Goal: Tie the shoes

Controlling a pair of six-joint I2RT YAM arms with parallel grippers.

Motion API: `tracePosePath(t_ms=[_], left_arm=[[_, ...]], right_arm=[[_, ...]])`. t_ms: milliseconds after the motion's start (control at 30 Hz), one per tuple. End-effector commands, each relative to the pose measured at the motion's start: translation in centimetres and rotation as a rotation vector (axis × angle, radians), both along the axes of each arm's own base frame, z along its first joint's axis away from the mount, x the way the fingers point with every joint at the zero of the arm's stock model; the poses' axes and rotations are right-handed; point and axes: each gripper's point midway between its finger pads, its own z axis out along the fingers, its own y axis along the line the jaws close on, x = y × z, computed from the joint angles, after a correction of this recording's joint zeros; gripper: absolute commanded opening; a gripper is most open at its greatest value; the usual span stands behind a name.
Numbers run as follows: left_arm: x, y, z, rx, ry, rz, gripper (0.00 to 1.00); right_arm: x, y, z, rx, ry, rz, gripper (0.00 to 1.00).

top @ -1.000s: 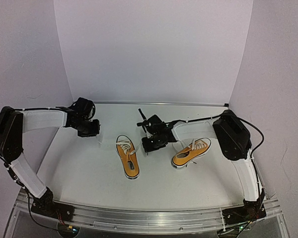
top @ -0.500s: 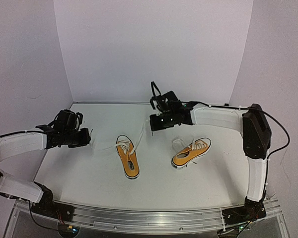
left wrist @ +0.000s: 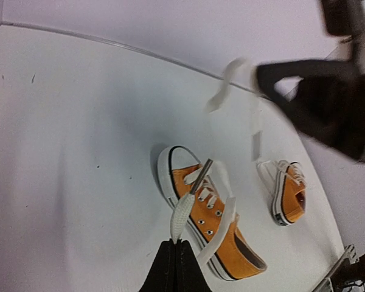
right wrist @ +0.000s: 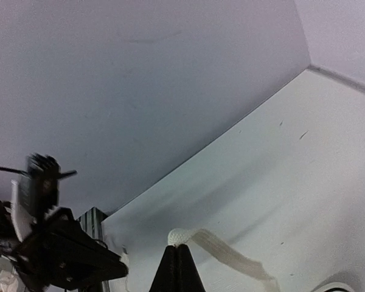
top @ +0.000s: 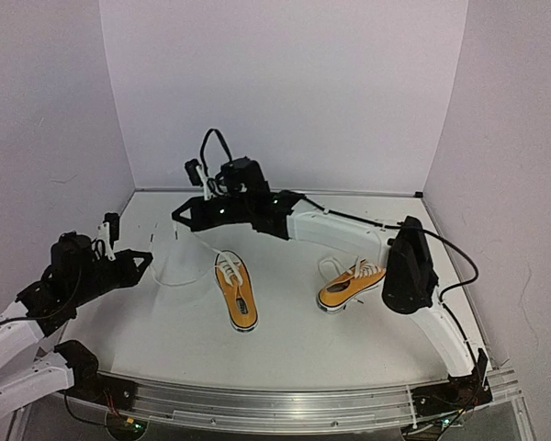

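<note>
The white table carries both shoes, with an arm on either side of them. The right arm is the larger shape from above. It rises from its base at the near right, bends at the elbow just beside the right shoe, and stretches left across the far half of the table, held above the surface. The left arm lies low along the near left edge, its wrist pointing right.

The left shoe stands upright on its sole near the middle of the table, toe to the far side and heel near. The right shoe lies well apart to its right, toe toward the far right, with its laces loose and untied over the tongue.

The right gripper hangs far and left of the left shoe. Its fingers are pressed together on the far lace, whose end is pinched right at the tips in the right wrist view. The left gripper sits to the left of the same shoe, also clamped tight. It pinches the near lace, a flat white band running from the closed tips to the shoe's eyelets. The two laces spread away from the shoe toward grippers that are well apart. Whether they cross in a knot over the tongue cannot be told.
</note>
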Motion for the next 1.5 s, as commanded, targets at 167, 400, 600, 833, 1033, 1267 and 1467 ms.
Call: tracePosePath(t_ms=[167,400,600,833,1033,1267,1467], left_arm=[[-3.5,-0.7,2.9,-0.132,-0.056,-0.108,0.00],[-0.5,0.6,0.9,0.010,0.042,0.027,0.00],[3.1,-2.8,-3.4,0.151,0.193,-0.079,0.00],[8.5,-6.8,-5.9,0.277,0.257,-0.199,0.00],[11.7,-6.0,-6.2,0.184,0.309,-0.153,0.00],[11.9,-5.1,-7.3,0.063,0.367,-0.139,0.00],[11.8,-5.1,-7.7,0.053,0.377,-0.149,0.00]], right_arm=[[-2.1,2.1,-4.3,0.008,0.145,0.113,0.27],[-1.8,-3.6,-1.6,-0.049,0.115,0.072,0.56],[0.2,-9.4,-4.3,-0.186,0.080,0.013,0.57],[0.1,-10.4,-8.1,-0.349,0.035,0.050,0.46],[-0.7,-9.5,-10.7,-0.478,-0.062,0.089,0.41],[-0.3,-9.5,-14.8,-0.720,-0.213,0.040,0.34],[-0.8,-9.3,-16.4,-0.791,-0.259,0.055,0.33]])
